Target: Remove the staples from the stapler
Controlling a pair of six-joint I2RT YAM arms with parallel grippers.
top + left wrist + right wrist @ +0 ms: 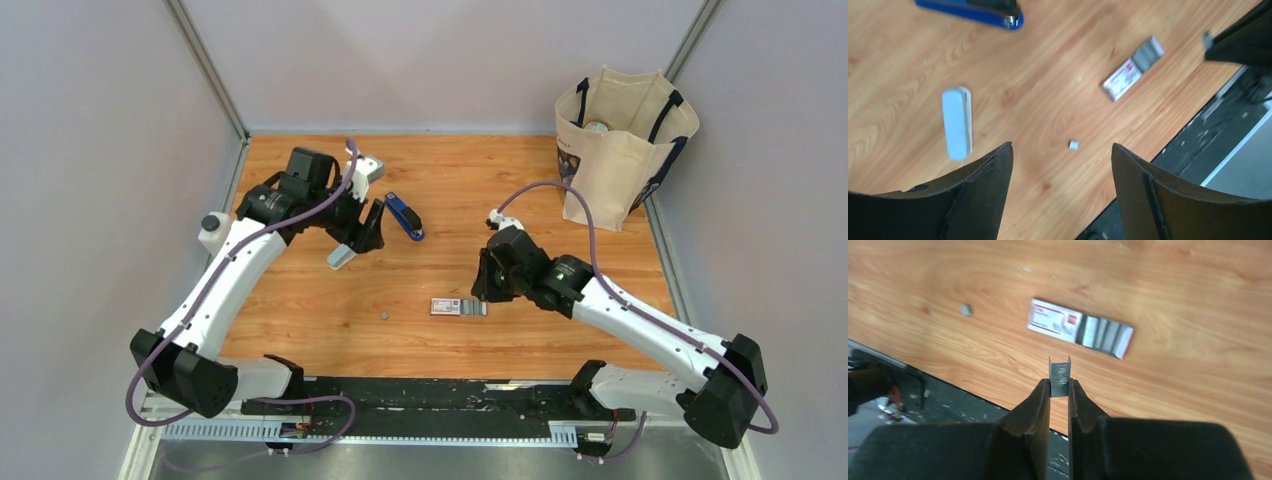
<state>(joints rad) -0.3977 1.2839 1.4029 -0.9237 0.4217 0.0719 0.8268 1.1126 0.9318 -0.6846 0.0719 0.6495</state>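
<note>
Now the staples [1060, 374], a short silver strip, are clenched between the tips of the right claw [1059, 386], above the worktop [1173, 285] near its front edge. So they are out of the stapler [404, 216], which lies on the worktop just left of the middle, toward the back. It is well apart from this claw, long axis diagonal, and the left arm is much nearer to it. The left claw [1062, 150] is released, jaws wide w/ nothing between; a pale block [956, 122] shows just beside it, blurred.

Key relation, imo: the red-and-white box [1080, 331] is just ahead of the right claw, its long axis across the claw's pointing direction, grey tray end to the right. Prob. the next step is to put the strip down beside or into this tray, so only a short move fwd and down seems needed.
</note>
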